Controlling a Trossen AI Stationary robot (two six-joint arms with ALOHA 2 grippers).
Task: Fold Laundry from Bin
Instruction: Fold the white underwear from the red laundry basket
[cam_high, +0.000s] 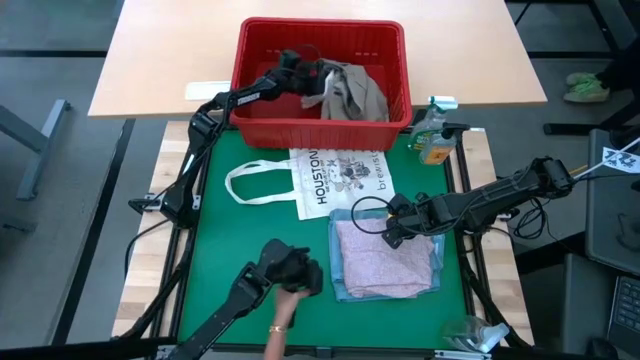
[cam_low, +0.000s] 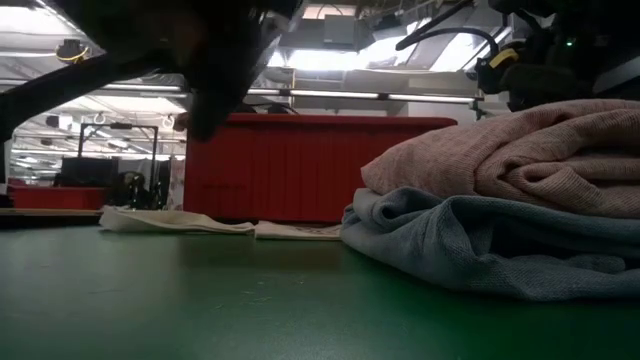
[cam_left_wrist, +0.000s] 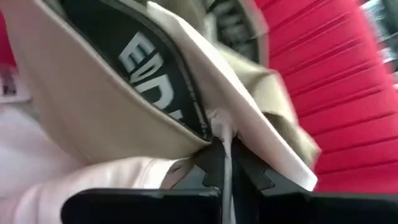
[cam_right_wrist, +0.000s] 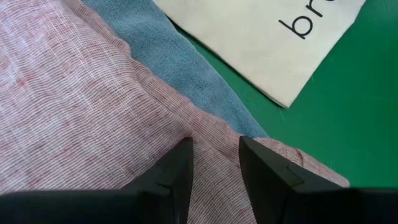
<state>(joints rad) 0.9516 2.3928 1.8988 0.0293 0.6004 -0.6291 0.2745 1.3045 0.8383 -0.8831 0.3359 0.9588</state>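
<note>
Partway through, by my read. Two pieces look done: a pale pink garment (cam_high: 380, 258) lies folded flat on top of a folded light blue garment (cam_high: 437, 262), stacked on the green mat at the right front of the desk (cam_high: 140, 75). Low view shows the pink fold resting on the blue one, edges roughly lined up.

What's left sits in the bin (cam_high: 322, 121), the red basket at the far side of the mat. Inside it is a khaki-grey piece (cam_high: 352, 92), bunched up toward the right half, with some whitish cloth beside it. Can't tell how many more items are under that heap; the rest of the bin floor on the left looks bare red.

Left tool (cam_high: 300, 70) is down inside the bin, clamped tight on a fold of the whitish cloth; the wrist view shows the fabric pinched between the closed fingers, a dark printed label next to it. Likely step: lifting this piece out to fold.

Right tool (cam_high: 392, 230) hovers at the stack's far edge, fingers (cam_right_wrist: 177, 171) parted over the pink cloth, holding nothing.

White tote bag (cam_high: 335, 180) printed HOUSTON lies flat between bin and stack. A spray bottle (cam_high: 434, 135) stands right of the bin. A person's hand (cam_high: 280, 318) shows at the front edge.
</note>
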